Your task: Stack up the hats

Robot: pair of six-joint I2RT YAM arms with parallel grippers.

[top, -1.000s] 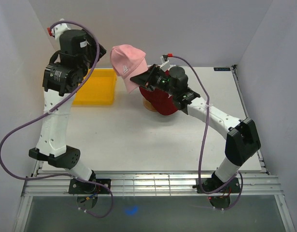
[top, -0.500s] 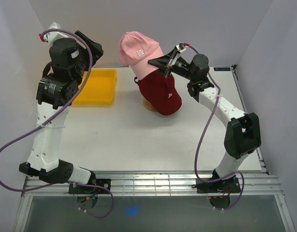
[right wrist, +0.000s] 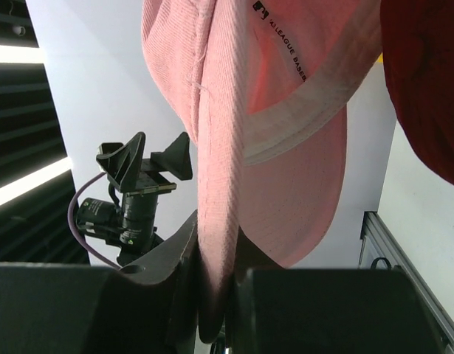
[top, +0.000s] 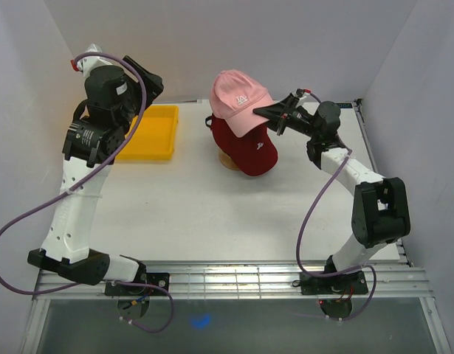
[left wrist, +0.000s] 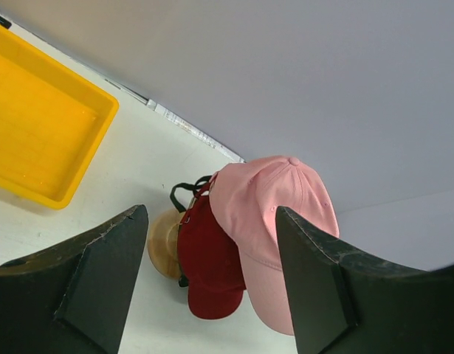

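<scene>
Pink hat (top: 238, 99), pinched in right gripper (top: 266, 113), over one red hat (top: 250, 149); left gripper (left wrist: 210, 221) gapes.

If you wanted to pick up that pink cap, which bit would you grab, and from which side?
The brim, from the right side. It is a thin flap jutting toward the right gripper, easy to pinch edge-on, while the crown of the pink cap is round and soft. The right gripper is shut on it just so.

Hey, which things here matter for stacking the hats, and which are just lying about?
Job: pink fabric baseball cap, pinched at its brim by the right gripper; dark red fabric cap.
Lying about: yellow plastic tray; wooden stand under the red cap.
</scene>
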